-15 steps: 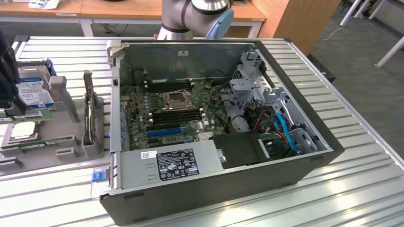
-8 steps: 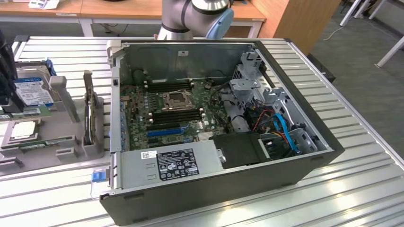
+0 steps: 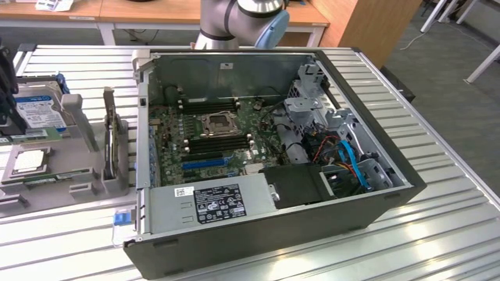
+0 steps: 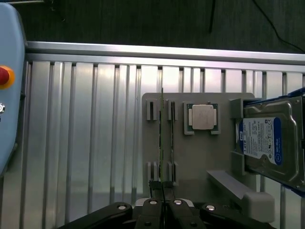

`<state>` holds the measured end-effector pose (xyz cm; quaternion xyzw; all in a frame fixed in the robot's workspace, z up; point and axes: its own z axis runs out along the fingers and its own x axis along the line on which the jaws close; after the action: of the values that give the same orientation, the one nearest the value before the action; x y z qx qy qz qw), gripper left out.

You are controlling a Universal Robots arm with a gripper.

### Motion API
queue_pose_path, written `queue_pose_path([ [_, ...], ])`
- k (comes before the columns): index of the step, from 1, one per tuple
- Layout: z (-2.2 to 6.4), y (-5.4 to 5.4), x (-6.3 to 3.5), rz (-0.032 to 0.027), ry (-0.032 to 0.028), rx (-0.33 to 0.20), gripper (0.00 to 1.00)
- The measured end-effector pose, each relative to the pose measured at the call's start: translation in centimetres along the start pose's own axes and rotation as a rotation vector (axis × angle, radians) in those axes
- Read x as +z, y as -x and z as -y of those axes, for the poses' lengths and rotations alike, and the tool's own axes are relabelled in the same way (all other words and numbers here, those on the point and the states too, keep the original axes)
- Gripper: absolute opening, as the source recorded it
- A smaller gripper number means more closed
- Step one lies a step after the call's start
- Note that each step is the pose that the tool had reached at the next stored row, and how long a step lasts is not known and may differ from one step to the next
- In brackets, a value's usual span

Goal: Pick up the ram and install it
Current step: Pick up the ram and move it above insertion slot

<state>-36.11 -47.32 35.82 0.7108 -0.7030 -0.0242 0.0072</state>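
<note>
Looking down, you see the hand (image 4: pixel 161 185) closed on the ram (image 4: pixel 162 138), which is edge-on above the grey holder (image 4: pixel 190 157) beside a processor (image 4: pixel 201 117). The hard drive's (image 4: pixel 271 143) blue label is partly readable.

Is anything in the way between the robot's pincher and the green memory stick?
Nothing visible is. In the wrist view the shut gripper holds the ram, which is on edge above the slots of the grey holder. The processor chip and hard drive sit off to one side.
</note>
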Motion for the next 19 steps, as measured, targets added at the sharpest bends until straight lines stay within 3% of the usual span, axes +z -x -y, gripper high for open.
queue_pose_path([
  [6, -0.01, 0.0, -0.7, 0.0, 0.0, 0.0, 0.11],
  [10, -0.03, 0.0, -1.92, 0.0, 0.0, 0.0, 0.11],
  [19, -0.04, 0.1, -2.53, 0.0, 0.0, 0.0, 0.11],
])
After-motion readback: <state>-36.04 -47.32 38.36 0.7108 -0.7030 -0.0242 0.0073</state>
